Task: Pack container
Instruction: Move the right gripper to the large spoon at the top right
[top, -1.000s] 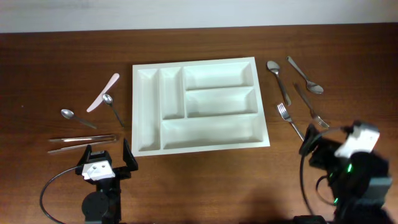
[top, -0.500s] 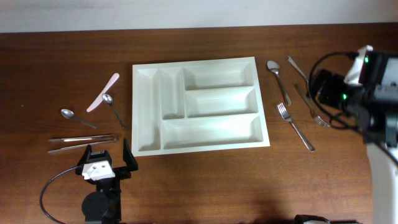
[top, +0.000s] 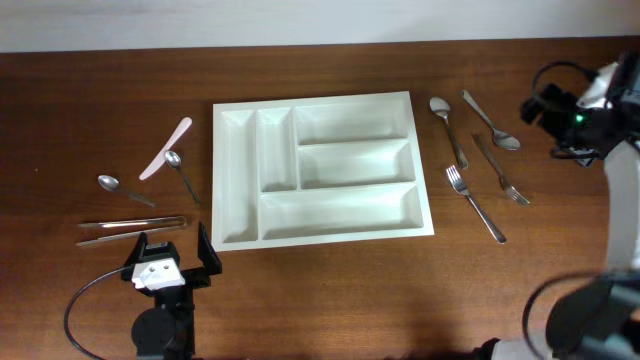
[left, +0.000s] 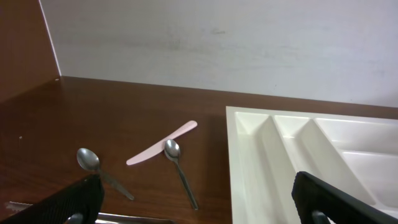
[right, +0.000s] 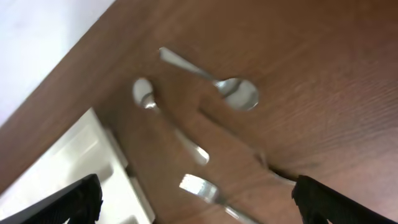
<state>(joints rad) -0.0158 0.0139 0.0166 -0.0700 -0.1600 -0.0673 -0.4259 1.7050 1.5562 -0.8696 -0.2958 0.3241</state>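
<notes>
White plastic container (top: 340, 210) lies flat on the brown wooden table (top: 320, 300).

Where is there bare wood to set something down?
Bare wood: the strip between the tray and the near edge of the table, and the strip behind it. Its five compartments are empty. Crowded: pink knife and teaspoons left, forks and big spoons right.

Nothing readable here as far as I can tell. The white container (top: 340, 210) is plain, with no brand or number, and the same goes for the wooden table (top: 100, 90).
</notes>
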